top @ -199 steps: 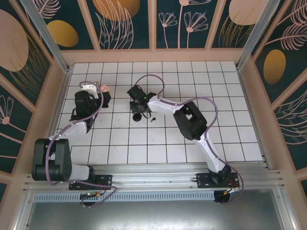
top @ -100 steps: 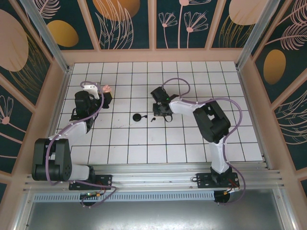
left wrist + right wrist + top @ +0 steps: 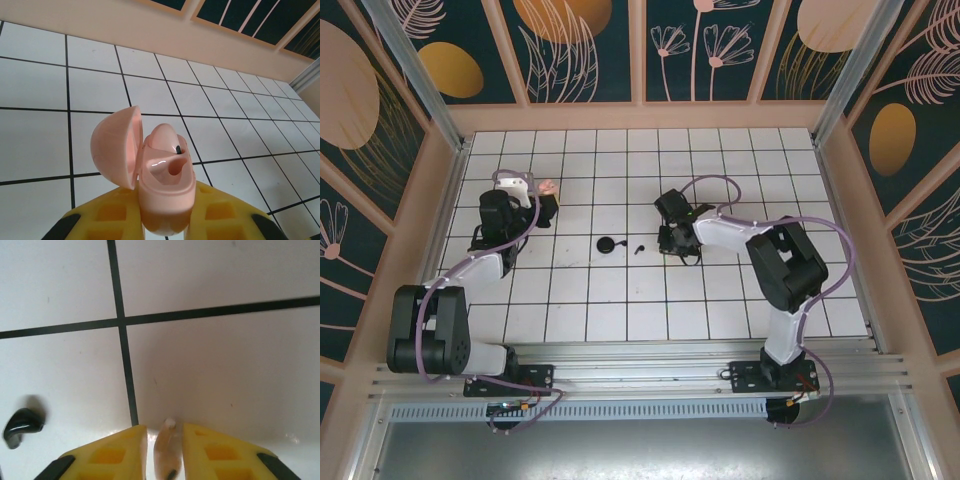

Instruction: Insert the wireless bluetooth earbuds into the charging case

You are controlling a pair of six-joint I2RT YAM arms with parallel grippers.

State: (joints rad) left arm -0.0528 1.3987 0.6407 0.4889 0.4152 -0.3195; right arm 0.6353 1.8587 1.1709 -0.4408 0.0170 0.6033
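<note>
At the near edge of the white tiled table, both arm bases, and just beyond them a band of bare tiles running from the left edge to the right.

Farther in, about the middle of the table, the right gripper, pointed down at the tiles and opening around a pale earbud. Has it loose between yellow fingers, white tip toward the surface; cannot tell whether touching. Just beside, toward the left edge, a small black curved piece loose on a tile, and past that a black round piece. Cannot tell what either is. From the gripper toward the right edge, open tiles crossed by the right arm itself.

Farther back, near the left edge and toward the far left corner, the left gripper, clamped on the base of the pink charging case and raised above the tiles. Lid swung open to one side, one empty socket facing up. Well apart from the right gripper, with open tiles between.

Beyond both, bare rows of tiles up to the peach wall along the far edge.
</note>
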